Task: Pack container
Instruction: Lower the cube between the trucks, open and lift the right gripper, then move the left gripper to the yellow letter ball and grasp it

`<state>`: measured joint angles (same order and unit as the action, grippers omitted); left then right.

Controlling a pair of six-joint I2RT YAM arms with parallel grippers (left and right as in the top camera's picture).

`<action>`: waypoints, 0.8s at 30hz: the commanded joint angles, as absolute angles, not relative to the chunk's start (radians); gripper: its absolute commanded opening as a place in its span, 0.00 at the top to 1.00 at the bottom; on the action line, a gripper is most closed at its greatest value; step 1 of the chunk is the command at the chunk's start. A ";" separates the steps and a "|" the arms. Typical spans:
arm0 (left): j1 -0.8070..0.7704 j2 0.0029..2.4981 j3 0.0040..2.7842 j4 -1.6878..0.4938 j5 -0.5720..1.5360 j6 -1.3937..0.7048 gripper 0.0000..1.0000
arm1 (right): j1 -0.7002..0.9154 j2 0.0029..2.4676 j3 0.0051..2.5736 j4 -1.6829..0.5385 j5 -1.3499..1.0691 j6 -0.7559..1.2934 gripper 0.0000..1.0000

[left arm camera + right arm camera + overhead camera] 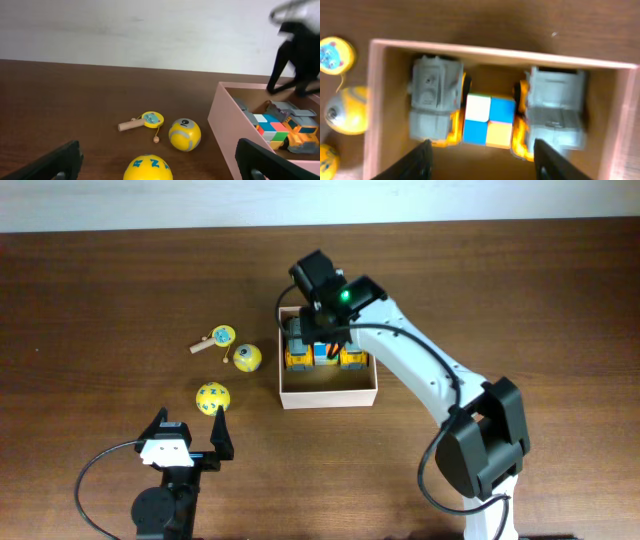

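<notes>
The container (pixel 328 397) is a square box with white walls and a tan inside, at mid-table. In it lie two grey-and-yellow toy trucks (pixel 432 100) (pixel 555 107) with a coloured cube (pixel 489 120) between them. My right gripper (pixel 482 155) is open and empty, hovering over the box's inside (pixel 322 328). My left gripper (pixel 159 150) is open and empty, well above the table just short of a yellow ball with blue letters (pixel 148 169). The box wall also shows in the left wrist view (pixel 225 120).
A yellow ball with grey stripes (pixel 246 358) and a small yellow rattle drum on a wooden stick (pixel 218 337) lie left of the box. The lettered ball (pixel 212 397) lies nearer the left gripper (pixel 190 442). The table is dark wood.
</notes>
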<state>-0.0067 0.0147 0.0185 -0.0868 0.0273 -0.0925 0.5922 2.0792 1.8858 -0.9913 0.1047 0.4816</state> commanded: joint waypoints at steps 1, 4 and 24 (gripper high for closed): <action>-0.002 0.006 0.014 -0.088 0.038 -0.073 0.01 | 0.584 2.030 2.026 -1.078 0.145 0.482 0.41; -0.002 0.006 0.014 -0.088 0.038 -0.073 0.01 | 0.563 1.991 2.096 -1.153 0.184 0.488 0.38; -0.002 0.006 0.014 -0.088 0.038 -0.073 0.01 | 0.094 1.893 2.130 -1.508 0.166 0.593 0.01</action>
